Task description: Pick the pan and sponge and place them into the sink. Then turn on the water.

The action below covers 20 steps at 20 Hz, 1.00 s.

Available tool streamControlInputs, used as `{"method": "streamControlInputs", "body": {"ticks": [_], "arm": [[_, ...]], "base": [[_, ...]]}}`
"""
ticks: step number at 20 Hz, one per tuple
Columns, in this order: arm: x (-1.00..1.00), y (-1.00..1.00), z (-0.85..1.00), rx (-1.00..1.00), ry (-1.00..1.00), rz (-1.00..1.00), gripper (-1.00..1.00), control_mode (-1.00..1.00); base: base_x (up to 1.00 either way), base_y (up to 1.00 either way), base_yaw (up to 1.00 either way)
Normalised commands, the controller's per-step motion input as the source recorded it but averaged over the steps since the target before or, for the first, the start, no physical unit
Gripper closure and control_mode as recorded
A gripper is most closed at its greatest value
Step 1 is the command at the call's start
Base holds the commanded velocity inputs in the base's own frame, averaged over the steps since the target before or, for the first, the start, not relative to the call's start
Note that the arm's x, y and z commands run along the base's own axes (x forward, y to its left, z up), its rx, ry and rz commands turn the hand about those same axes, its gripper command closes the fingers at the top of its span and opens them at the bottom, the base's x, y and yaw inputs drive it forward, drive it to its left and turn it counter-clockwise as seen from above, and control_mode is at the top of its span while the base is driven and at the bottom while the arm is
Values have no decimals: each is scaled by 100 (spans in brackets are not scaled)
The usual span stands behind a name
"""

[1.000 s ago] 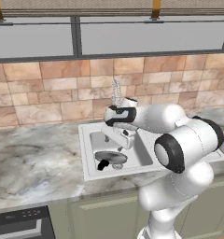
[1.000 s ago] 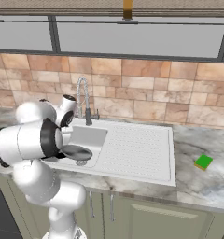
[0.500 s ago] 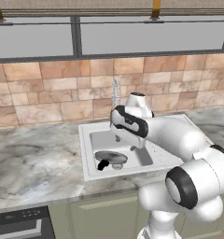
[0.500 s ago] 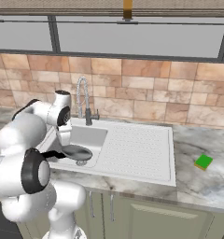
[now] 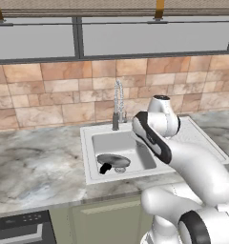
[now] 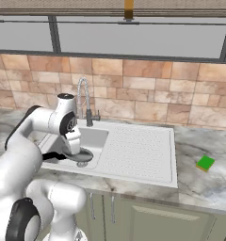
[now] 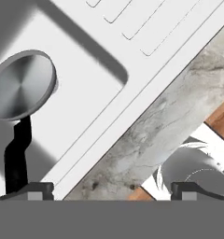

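Now the pan (image 5: 113, 160) sits inside the sink (image 5: 135, 136) basin, round part over the drain, black handle sticking toward the front wall; the sponge (image 6: 205, 163) lies on the counter (image 6: 206, 183) far to the right, well apart from the sink; the gripper (image 7: 111, 189) hangs above the front edge of the sink, its two fingertips (image 7: 37, 189) spread wide apart, holding nothing; the faucet (image 6: 84, 100) stands behind the basin.
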Motion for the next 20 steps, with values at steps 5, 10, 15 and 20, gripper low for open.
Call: {"method": "streamControlInputs", "body": {"ticks": [5,10,15,20], "arm": [[-19,-60,35,-12,0,22,-100,-100],[-6,-56,40,-11,0,25,-100,-100],[-7,-59,18,-4,0,21,-100,-100],[-15,-67,4,-1,-1,16,-100,-100]], "base": [[0,0,0],[0,0,0],[0,0,0],[0,0,0]]}}
